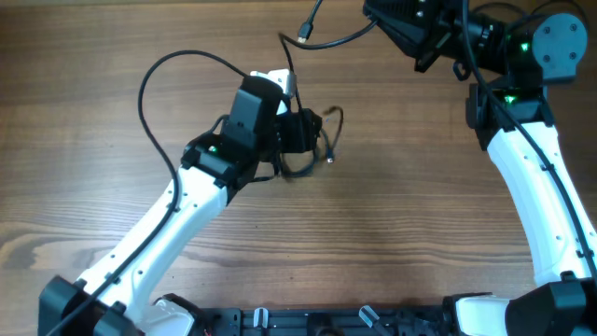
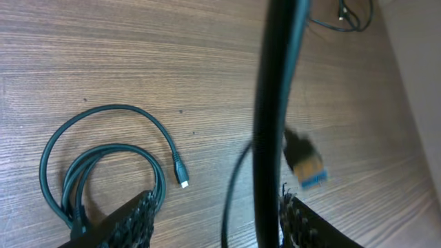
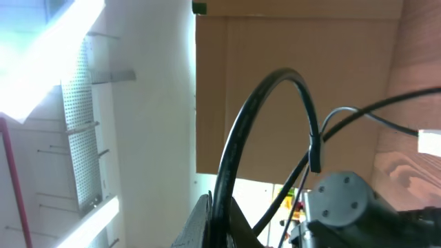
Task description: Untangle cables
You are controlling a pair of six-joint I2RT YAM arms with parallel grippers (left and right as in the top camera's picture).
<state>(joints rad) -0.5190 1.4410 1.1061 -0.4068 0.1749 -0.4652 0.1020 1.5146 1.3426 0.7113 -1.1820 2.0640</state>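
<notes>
Operator: Where are your 2 grippers?

Arm: My left gripper hangs low over the middle of the worktop. My right gripper is up at the far edge, right of the middle, tilted so its camera sees a wall rather than the table.

Operator: And the jaws?

Arm: On the left they stand wide apart. 1 thick black lead runs up through the gap, close beside 1 of my fingers; I cannot tell whether it touches. On the right they are pressed together on a black cable, which leaves them and arcs along the far edge toward the middle.

Operator: What about the tangle?

Arm: A coiled cable lies flat on the worktop just beside my left gripper, its small plug free at the end of the loop. A blue plug shows blurred, near the black lead.
</notes>
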